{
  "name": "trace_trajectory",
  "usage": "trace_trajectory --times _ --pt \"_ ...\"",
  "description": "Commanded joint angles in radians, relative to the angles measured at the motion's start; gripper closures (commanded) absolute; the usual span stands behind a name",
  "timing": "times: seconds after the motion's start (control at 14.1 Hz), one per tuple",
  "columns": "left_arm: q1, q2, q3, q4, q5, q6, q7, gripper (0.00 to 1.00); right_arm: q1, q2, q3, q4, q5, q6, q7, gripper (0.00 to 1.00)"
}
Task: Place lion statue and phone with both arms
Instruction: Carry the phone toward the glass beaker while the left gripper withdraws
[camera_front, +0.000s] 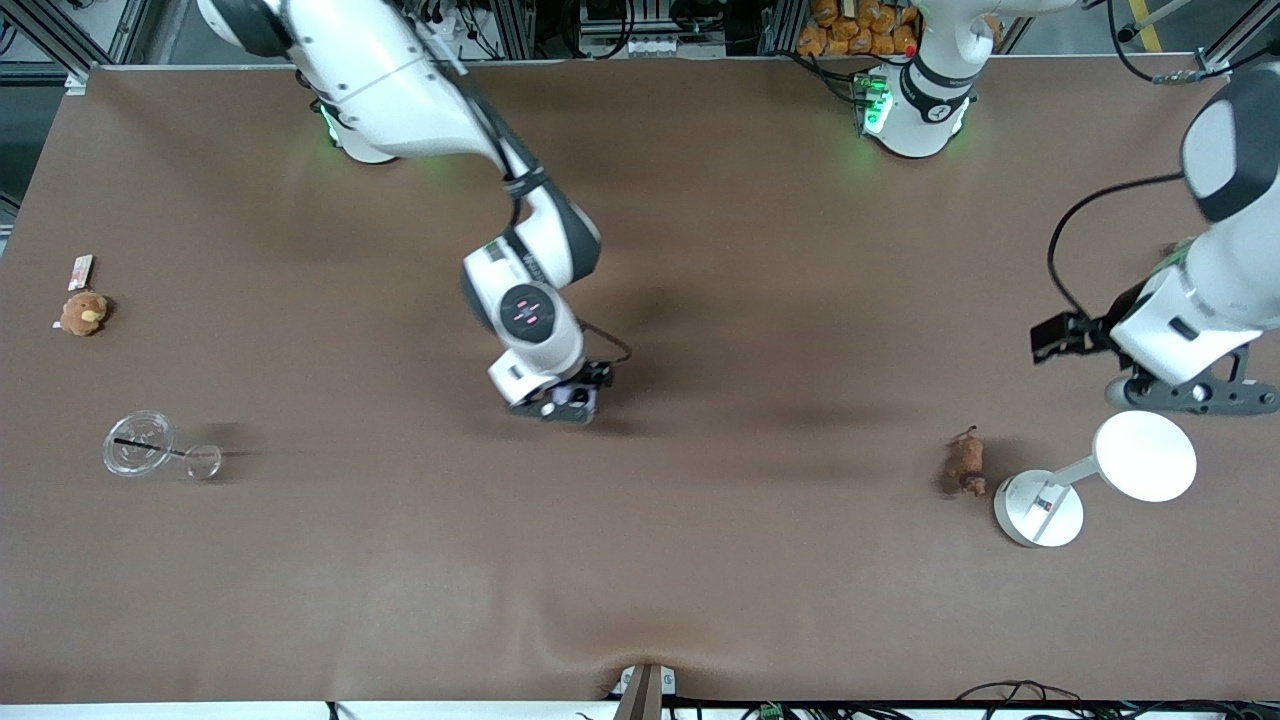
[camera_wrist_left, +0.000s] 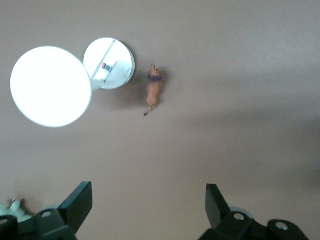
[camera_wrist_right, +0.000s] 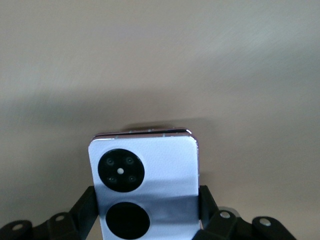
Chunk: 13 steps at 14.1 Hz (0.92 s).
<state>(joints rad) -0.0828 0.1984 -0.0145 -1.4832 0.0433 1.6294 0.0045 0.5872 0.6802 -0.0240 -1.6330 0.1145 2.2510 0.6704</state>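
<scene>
Right tool (camera_wrist_right: 150, 220) is clenched on the phone's (camera_wrist_right: 145, 175) slick, rigid sides. Left tool (camera_wrist_left: 149, 205) hangs released over the table (camera_wrist_left: 240, 125) near the tiny, light lion statue (camera_wrist_left: 154, 89); pinch its body.

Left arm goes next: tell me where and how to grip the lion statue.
Grip the lion statue across its narrow trunk, probably from straight above: it lies long and thin on the table. The open left gripper is already turned to span the trunk, clear of the white lamp beside it.

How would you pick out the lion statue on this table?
Start at the white two-disc stand toward the left arm's end of the table. The lion statue lies on the cloth beside its base: tiny, reddish-brown, four-legged, thin-tailed, unlike the round tan plush at the right arm's end.
</scene>
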Motion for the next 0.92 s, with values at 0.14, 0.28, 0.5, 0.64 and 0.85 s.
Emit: trace_trajectory --times 0.14,0.28,0.5,0.64,0.85 --pt "0.012 -0.115 -0.021 0.003 -0.016 -0.109 0.015 0.00 -0.252 -0.103 0.019 -0.024 -0.010 -0.160 -0.124 1.00" --pt "0.017 -0.164 -0.015 -0.034 -0.017 -0.115 0.015 0.00 -0.341 -0.102 0.019 -0.024 -0.010 -0.182 -0.168 1.00" --pt "0.064 -0.279 -0.019 -0.176 -0.045 -0.008 0.017 0.00 -0.447 -0.090 0.019 -0.027 -0.010 -0.176 -0.293 1.00" --pt "0.061 -0.277 -0.021 -0.154 -0.046 -0.002 0.023 0.00 -0.515 -0.087 0.019 -0.025 -0.010 -0.172 -0.383 1.00" --pt "0.054 -0.269 -0.022 -0.143 -0.046 -0.005 0.023 0.00 -0.593 -0.070 0.019 -0.025 -0.010 -0.171 -0.479 1.00"
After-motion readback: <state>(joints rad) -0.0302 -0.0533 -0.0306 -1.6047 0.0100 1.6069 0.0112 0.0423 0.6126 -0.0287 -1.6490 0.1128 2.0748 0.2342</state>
